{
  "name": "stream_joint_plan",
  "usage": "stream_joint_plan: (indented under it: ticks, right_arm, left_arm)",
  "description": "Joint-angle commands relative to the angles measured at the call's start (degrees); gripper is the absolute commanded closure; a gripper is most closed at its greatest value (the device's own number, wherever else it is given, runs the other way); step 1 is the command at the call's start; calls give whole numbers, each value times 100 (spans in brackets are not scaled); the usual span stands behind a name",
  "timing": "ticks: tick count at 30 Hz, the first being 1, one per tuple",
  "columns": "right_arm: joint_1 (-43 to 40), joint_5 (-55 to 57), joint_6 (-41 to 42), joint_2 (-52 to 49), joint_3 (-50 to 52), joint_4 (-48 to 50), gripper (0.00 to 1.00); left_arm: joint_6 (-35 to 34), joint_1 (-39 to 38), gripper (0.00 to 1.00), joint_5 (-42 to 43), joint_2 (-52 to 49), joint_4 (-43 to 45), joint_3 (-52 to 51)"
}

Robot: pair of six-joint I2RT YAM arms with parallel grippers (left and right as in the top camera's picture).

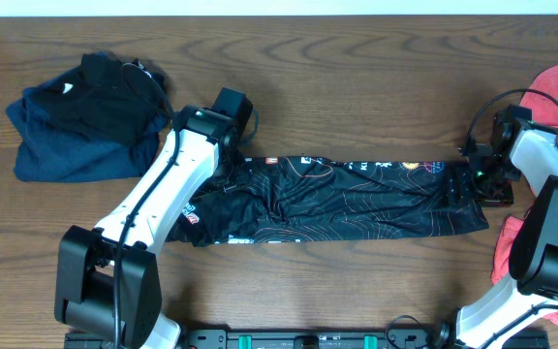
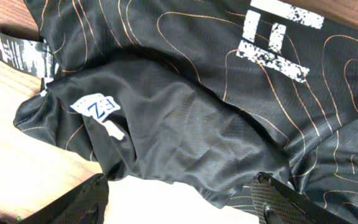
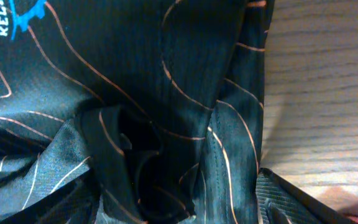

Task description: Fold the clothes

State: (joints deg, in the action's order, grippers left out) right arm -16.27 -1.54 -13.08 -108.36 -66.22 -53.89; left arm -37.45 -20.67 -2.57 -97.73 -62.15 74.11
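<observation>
Overhead, the jersey (image 1: 337, 199) is seen stretched between left tool (image 2: 179, 208) and right tool (image 1: 476, 181), both spread wide, nothing gripped. Bunched layers under the right tool could be caught together, spoiling the fold.

The overhead camera looks straight down on the wooden table (image 1: 356, 58) from far off and takes in the whole black jersey (image 1: 356, 199). The left wrist camera sits close above the jersey's left end, angled down at its white lettering (image 2: 278, 37). The right wrist camera is closer still over the right end. The overhead shares each end with one wrist view.
</observation>
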Motion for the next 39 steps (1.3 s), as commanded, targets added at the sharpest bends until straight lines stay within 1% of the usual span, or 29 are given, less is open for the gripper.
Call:
stream_joint_plan:
  ticks: [1,6,9,12,14,19,21,23,24,26,27,28,31,34,39]
  right_arm:
    - [57,-42,-68,-44,166,85,22]
    - [59,-42,-68,-44,389,275,22]
    - [61,-61,-68,-44,391,275,24]
    - [61,-205,-68,-44,391,297,28]
    - [61,-306,-68,-44,391,295,34]
    - [59,-304,-68,-44,391,339,51]
    - [59,-304,-68,-42,391,365,56]
    - [59,-304,-68,-42,391,400,67]
    - [59,-304,-68,-42,391,413,75]
    - [59,-302,-68,-42,391,448,86]
    - [59,-302,-63,-42,391,466,94]
    - [57,-297,-11,-42,391,479,99]
    - [-2,-247,260,-42,372,549,99]
    - [-142,79,651,-39,249,590,99]
    - [-411,564,885,-39,-278,256,99]
  left_arm:
    - [39,13,25,-111,-11,-39,0]
    - [39,13,25,-114,-11,-39,0]
    - [37,13,25,-114,-11,-39,0]
    - [37,13,25,-114,-11,-39,0]
    - [37,13,25,-114,-11,-42,0]
    - [37,13,25,-114,-11,-63,0]
    - [37,13,25,-111,-9,-63,0]
    - [39,13,25,-114,-9,-66,0]
    - [39,13,25,-114,-9,-68,0]
    - [44,13,25,-114,-9,-63,0]
    - [105,13,25,-114,0,-61,0]
    - [195,13,25,-114,9,-61,2]
    - [455,15,25,-116,120,-61,7]
    - [625,79,25,-116,343,-61,17]
    - [682,463,25,-114,824,-66,17]
